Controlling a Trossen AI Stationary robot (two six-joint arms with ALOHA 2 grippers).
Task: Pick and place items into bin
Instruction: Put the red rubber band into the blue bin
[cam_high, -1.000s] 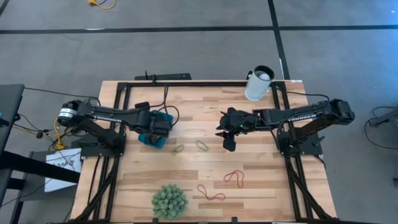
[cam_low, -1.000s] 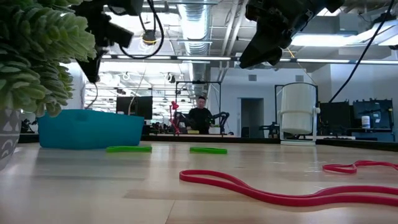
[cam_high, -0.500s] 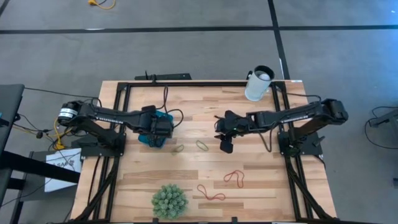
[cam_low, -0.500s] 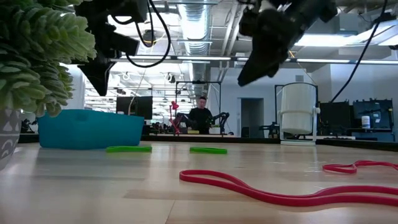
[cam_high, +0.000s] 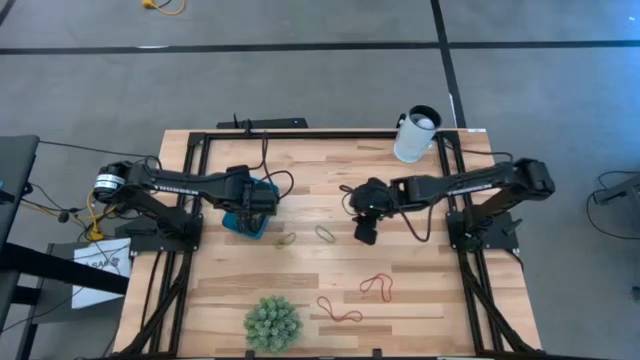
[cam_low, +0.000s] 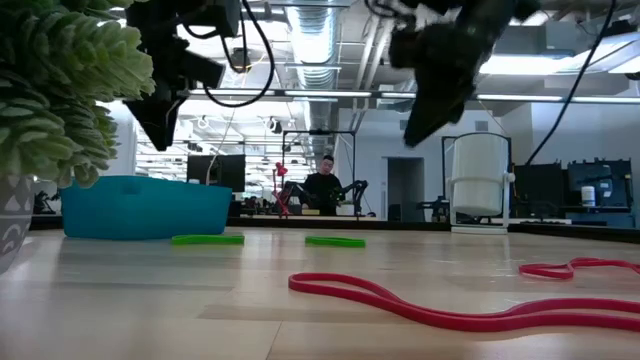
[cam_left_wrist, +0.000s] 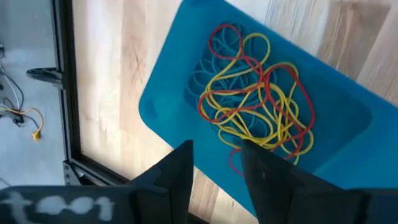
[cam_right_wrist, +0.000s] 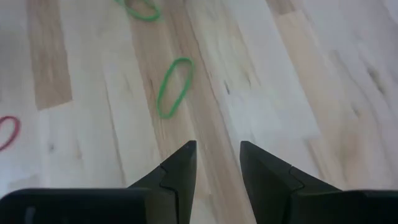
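- A green potted plant (cam_high: 272, 323) is seen at the table's near edge, well apart from both pincers; in the low view it fills the near corner and hides part of the teal bin (cam_low: 145, 208).
- A white cup (cam_high: 416, 134) is placed at the far edge, beyond the right gripper (cam_high: 364, 232) and apart from it.
- Nothing is seen between the right gripper and the loops lying below it.
- The surface is a pale wooden table (cam_high: 420, 300) in a black frame, on a grey floor; a workshop with a person far behind is shown in the low view.
- Four loose loops are counted on the wood: two green bands (cam_high: 325, 233) just beside the right gripper, toward the bin, and two red bands (cam_high: 376, 287) nearer the plant.
- The left gripper (cam_left_wrist: 216, 163) is held over the bin, fingers parted, nothing gripped; a tangle of yellow, red and blue bands (cam_left_wrist: 255, 106) lies in the bin under it.
- The right gripper is held above the table, released and empty.
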